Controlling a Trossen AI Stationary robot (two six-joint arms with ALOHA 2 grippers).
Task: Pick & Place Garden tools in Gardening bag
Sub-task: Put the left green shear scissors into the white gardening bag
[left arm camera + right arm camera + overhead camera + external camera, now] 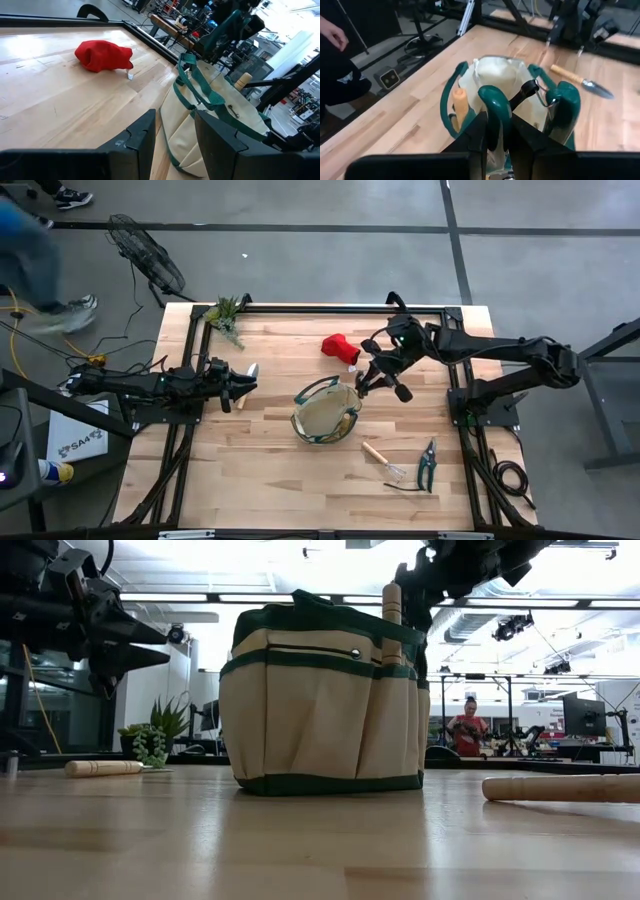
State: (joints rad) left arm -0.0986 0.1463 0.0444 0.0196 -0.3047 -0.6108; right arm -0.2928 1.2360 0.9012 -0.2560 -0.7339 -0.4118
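- Right gripper (362,383), high view: poised over the rim of the gardening bag (325,412) at mid-table, fingers closed on a green-handled pruner (358,388); the tool itself is barely legible here. Left gripper (243,380) rests at the table's left side, beside a trowel (247,377) that the arm partly covers. The red glove (339,348) lies beyond the bag; a rake (385,461) and a second pruner (427,464) lie on the near right.
- Low view: the bag (320,705) fills the centre; a wooden handle (392,608) rises from its near side. The right gripper is cut off by the upper edge. Only two wooden handles (104,768) (560,787) of the lying tools show.
- Left wrist view: the left gripper's fingers (142,137) stand apart, holding nothing; glove (103,55) and bag (210,110) lie ahead.
- Right wrist view: green pruner handles (495,107) are clamped between the fingers, blades hidden; the bag's opening (495,75) lies below, the trowel (580,82) beyond.
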